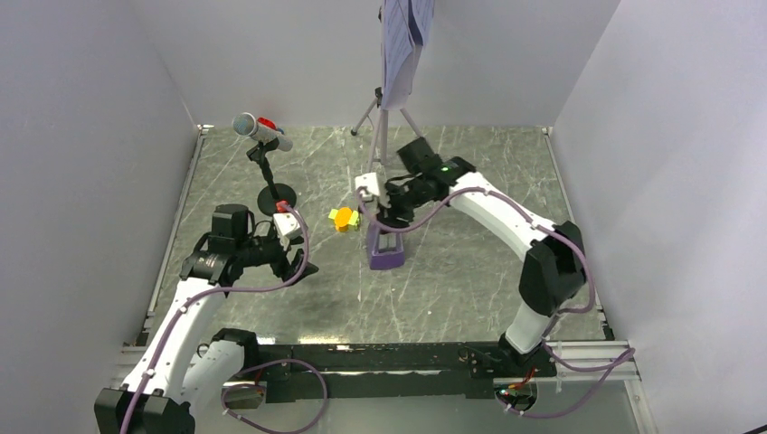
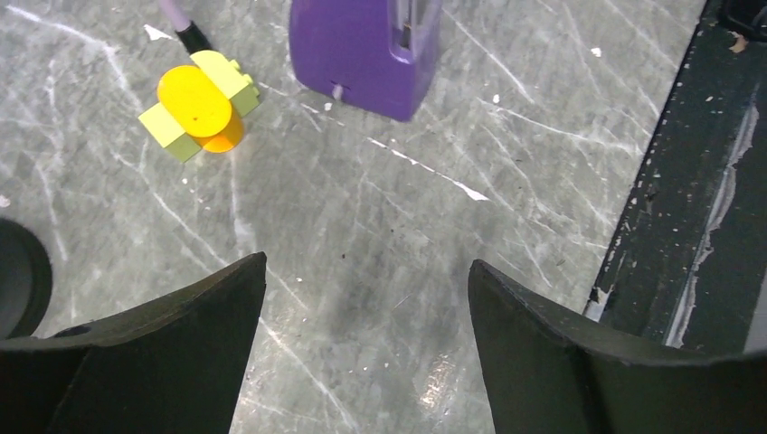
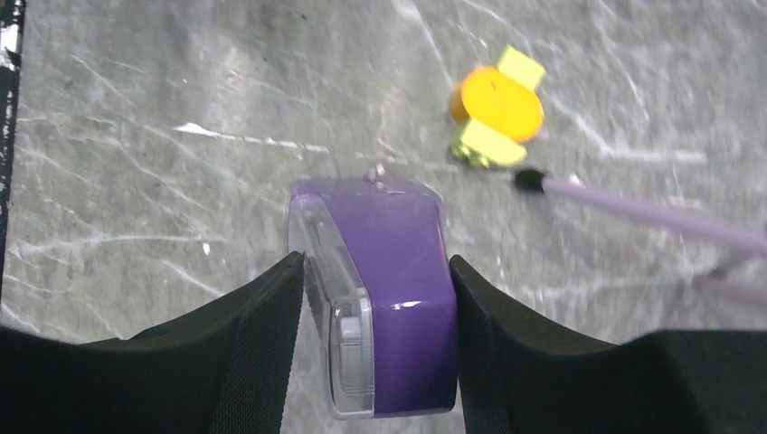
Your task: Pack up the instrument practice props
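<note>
While my right gripper (image 3: 375,267) pinches the purple metronome (image 3: 398,303) by both sides, held up off the table (image 3: 136,136) near the orange-and-yellow-green block (image 3: 496,108), I should squeeze squarely and lift straight, lest it tip.

So the whole thing sits in a little booth: a plain white back wall (image 1: 298,54), left wall (image 1: 81,163) and right wall (image 1: 669,163) box in a tabletop (image 1: 470,298) with a grey-green marble look, white veins running all over it. Up close the surface is scuffed and speckled with small white chips, with thin silvery trim (image 1: 175,226) down the sides and a worn black rail (image 1: 380,354) along the near edge. Lighting is soft and even, just faint blurry shadows on the top.
</note>
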You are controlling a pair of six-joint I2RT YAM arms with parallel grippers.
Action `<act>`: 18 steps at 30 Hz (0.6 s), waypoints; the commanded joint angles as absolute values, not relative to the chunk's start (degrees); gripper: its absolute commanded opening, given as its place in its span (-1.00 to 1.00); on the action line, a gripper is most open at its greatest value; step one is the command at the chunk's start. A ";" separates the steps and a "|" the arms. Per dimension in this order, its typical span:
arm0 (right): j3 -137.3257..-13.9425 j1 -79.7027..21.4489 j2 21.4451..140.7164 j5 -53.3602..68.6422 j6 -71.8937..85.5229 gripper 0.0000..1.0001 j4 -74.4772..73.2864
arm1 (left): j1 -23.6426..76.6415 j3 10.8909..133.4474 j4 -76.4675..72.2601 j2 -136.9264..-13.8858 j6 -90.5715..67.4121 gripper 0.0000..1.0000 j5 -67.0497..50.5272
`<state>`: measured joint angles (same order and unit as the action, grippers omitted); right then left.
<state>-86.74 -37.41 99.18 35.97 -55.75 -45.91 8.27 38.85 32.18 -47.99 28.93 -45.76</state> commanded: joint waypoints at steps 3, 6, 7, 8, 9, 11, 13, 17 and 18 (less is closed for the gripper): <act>-75.58 -26.06 89.17 41.75 -47.65 -1.00 -38.68 | 10.09 40.61 34.27 -52.09 36.64 0.75 -52.01; -70.31 -22.77 85.00 43.77 -44.76 -1.00 -34.90 | 14.96 45.63 36.11 -57.32 41.63 0.78 -49.18; -69.29 -22.02 83.72 44.11 -44.29 -1.00 -34.40 | 16.27 47.40 36.65 -59.12 42.83 0.79 -48.13; -68.40 -21.40 82.94 44.31 -43.99 -1.00 -33.96 | 17.69 48.91 36.94 -61.00 43.95 0.81 -47.13; -67.33 -20.79 82.08 44.37 -43.54 -1.00 -33.36 | 18.87 50.56 37.37 -62.66 45.23 0.82 -46.36; -65.09 -19.93 80.33 44.39 -42.54 -1.00 -31.52 | 20.97 53.03 37.51 -65.96 46.83 0.84 -45.24; -62.93 -19.27 78.74 44.31 -41.16 -1.00 -29.35 | 22.61 54.94 36.24 -68.87 46.84 0.84 -44.88; -58.48 -18.66 76.50 44.01 -38.11 -1.00 -24.52 | 25.15 58.14 32.55 -76.39 44.41 0.84 -47.61; -57.53 -18.54 76.19 43.95 -37.37 -1.00 -23.30 | 26.24 59.64 32.44 -78.20 44.32 0.85 -47.90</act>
